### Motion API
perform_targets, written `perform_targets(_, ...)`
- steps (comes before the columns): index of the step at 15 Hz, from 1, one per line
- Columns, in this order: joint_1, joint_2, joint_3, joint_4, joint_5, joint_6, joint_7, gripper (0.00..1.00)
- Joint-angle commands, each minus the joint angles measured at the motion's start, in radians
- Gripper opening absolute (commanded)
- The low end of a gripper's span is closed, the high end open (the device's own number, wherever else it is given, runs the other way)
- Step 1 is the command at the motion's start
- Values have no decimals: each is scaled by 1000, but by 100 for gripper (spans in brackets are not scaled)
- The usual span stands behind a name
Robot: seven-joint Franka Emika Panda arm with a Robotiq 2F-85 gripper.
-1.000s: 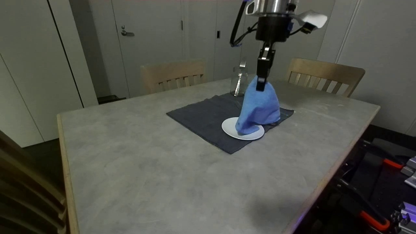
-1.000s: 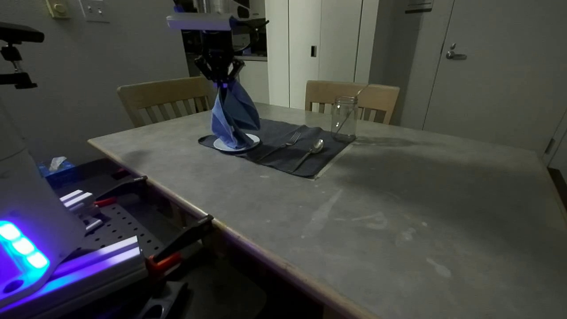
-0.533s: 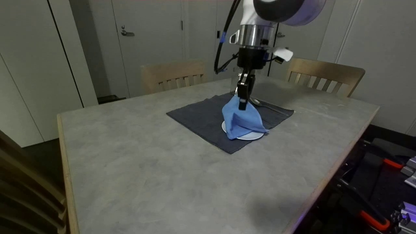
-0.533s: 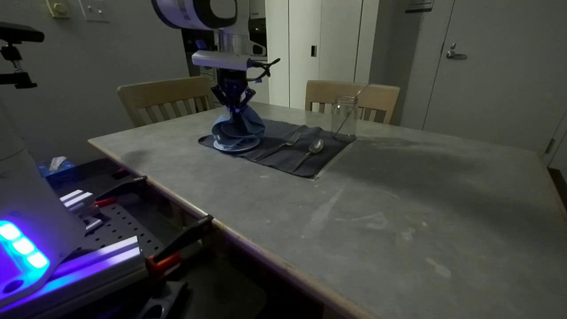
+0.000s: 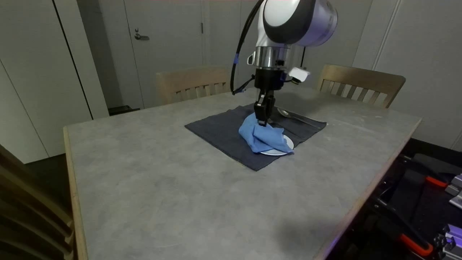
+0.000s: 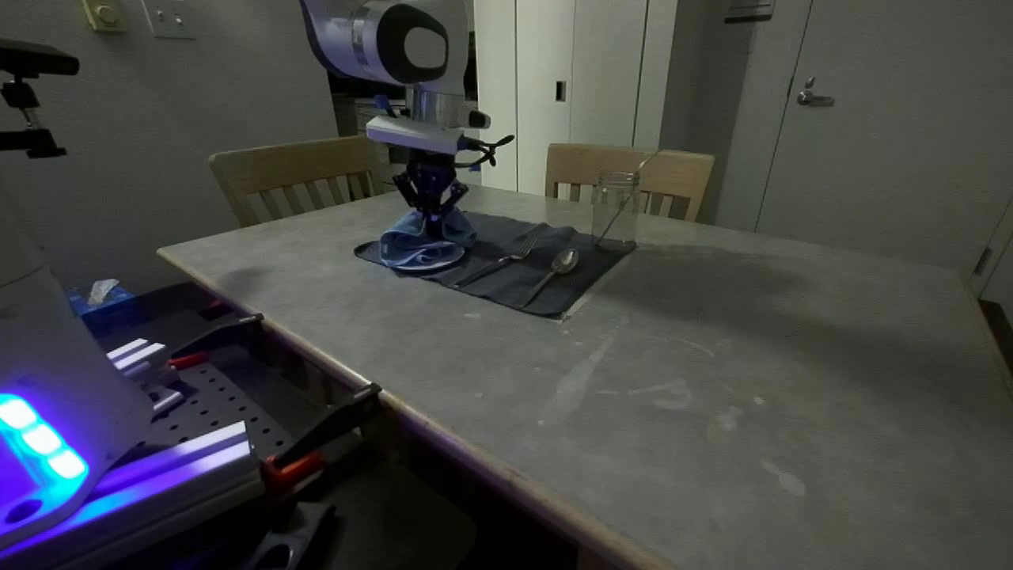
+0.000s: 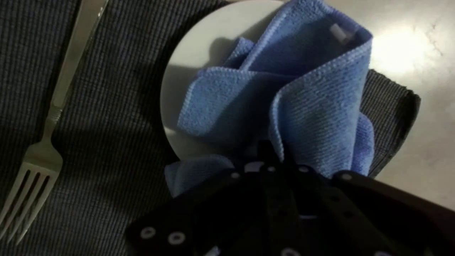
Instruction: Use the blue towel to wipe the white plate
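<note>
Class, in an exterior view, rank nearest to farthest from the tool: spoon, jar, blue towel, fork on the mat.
1. Blue towel: held by the tool.
2. Fork: on the mat.
3. Spoon: beyond the fork.
4. Jar: mat's corner.

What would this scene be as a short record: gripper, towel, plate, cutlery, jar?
gripper: shut on the blue towel
blue towel: bunched on the white plate, covering part of it and reaching past its rim
white plate: lying on the dark placemat, close to the mat's edge
fork: flat on the dark placemat, beside the white plate, not touching it
spoon: on the dark placemat, beyond the fork as seen from the white plate
glass jar: upright at a corner of the dark placemat, a slim utensil leaning in it, kind unclear
</note>
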Motion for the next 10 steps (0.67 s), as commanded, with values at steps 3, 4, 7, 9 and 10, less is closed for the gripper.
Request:
perform_targets(3,-54,13,24,4,16,-5,-2,1)
perform_targets(4,-51,12,14,3,8,-6,19,1)
perform_targets(7,-27,7,-22,2,-30,-25,116,1)
perform_targets(9,-25,10,-27,8,-41,-35,154,1)
perform_targets(10,-28,13,-23,10,-38,-41,159,1)
